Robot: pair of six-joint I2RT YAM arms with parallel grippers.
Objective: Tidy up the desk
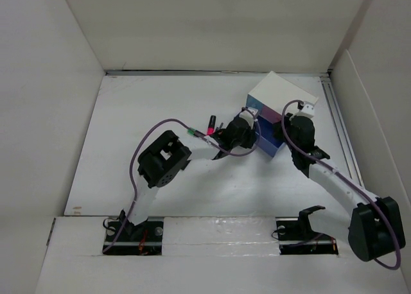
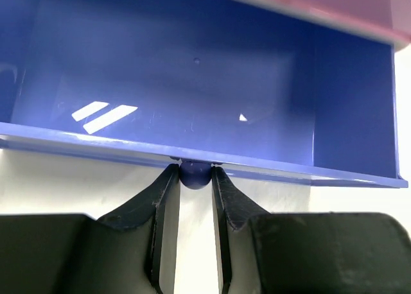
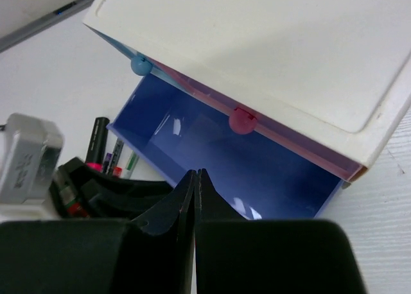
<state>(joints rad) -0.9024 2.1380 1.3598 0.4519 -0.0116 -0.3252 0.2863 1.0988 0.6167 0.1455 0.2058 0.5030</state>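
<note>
On the white desk (image 1: 160, 114) stands a small white box (image 1: 282, 98) with drawers. Its dark blue bottom drawer (image 2: 192, 95) is pulled out, and nothing shows inside it. My left gripper (image 2: 194, 172) is shut on the drawer's round blue knob (image 2: 194, 176), one finger on each side. In the top view the left gripper (image 1: 252, 132) sits at the drawer's front (image 1: 273, 145). My right gripper (image 3: 196, 173) hovers over the open drawer (image 3: 218, 159), shut with nothing between its fingers. From above, the right gripper (image 1: 288, 128) is beside the box's front right.
Several markers (image 3: 96, 140) lie on the desk left of the drawer, near the left gripper; one is the black-and-pink marker (image 1: 212, 123). The pink drawer's knob (image 3: 242, 121) and the light blue knob (image 3: 140, 65) stick out above the open drawer. White walls surround the desk.
</note>
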